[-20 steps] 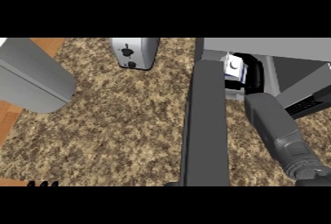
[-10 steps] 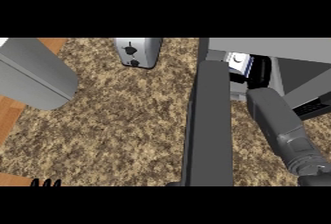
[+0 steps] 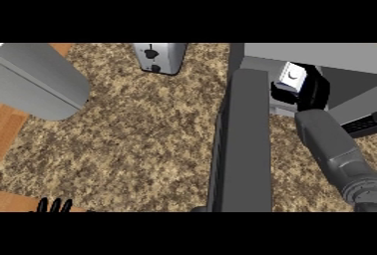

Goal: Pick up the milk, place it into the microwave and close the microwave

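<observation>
Right robot hand (image 3: 313, 92) curled round milk (image 3: 293, 77) | inside microwave (image 3: 258, 57) | door (image 3: 239, 144) open

No readable text anywhere in your view.

You have one thing that comes close: the milk (image 3: 293, 75), gripped by the right hand (image 3: 313, 89) at the mouth of the microwave (image 3: 324, 56), carries a small pale round cap on its white face, but you cannot make out any letters or figures on it. The toaster (image 3: 159, 56) at the far edge of the counter (image 3: 140, 144) shows you only dark knobs and a slot on its front, no lettering. The open microwave door (image 3: 239, 144) is plain dark grey, unmarked.
</observation>
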`<control>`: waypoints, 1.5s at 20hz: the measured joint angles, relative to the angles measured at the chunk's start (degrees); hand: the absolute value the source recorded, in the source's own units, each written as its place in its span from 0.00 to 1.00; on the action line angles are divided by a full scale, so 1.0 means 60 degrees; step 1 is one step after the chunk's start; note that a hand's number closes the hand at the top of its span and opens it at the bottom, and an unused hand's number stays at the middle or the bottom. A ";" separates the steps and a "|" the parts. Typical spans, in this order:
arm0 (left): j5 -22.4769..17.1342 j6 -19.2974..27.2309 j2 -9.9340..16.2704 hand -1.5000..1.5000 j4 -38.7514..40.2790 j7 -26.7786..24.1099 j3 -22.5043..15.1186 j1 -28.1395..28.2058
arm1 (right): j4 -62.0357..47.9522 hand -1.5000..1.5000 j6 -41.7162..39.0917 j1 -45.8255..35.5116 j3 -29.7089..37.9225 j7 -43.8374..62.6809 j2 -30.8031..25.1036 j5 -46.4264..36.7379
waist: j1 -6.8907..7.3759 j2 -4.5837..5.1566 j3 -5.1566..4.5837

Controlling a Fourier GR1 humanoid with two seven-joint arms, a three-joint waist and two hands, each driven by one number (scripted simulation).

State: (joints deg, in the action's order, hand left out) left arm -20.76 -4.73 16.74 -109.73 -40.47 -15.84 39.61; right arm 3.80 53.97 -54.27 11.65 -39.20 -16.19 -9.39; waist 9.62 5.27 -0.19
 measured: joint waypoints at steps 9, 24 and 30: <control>0.0085 0.0014 0.0046 0.00 0.0110 0.0213 0.0001 -0.0377 | -0.0438 0.00 0.0551 -0.0172 -0.1264 0.1282 0.0336 -0.1329 | 0.0285 -0.0067 0.0067; 0.0200 0.0038 -0.0028 0.00 0.0389 0.0072 0.0086 -0.0607 | -0.0147 0.00 -0.1786 -0.0762 -0.1301 0.0645 0.1487 -0.1341 | 0.0088 -0.0189 0.0112; 0.0195 -0.0015 -0.0015 0.00 0.0388 -0.0005 0.0083 -0.0480 | 0.0340 0.00 -0.3008 -0.0444 -0.0627 -0.0180 0.1669 -0.0641 | -0.0172 -0.0263 0.0117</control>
State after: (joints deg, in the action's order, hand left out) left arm -19.59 -4.83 16.65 -107.40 -40.50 -15.34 36.73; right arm 5.83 35.92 -56.94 7.89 -40.28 -6.17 -13.23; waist 8.59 3.69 0.52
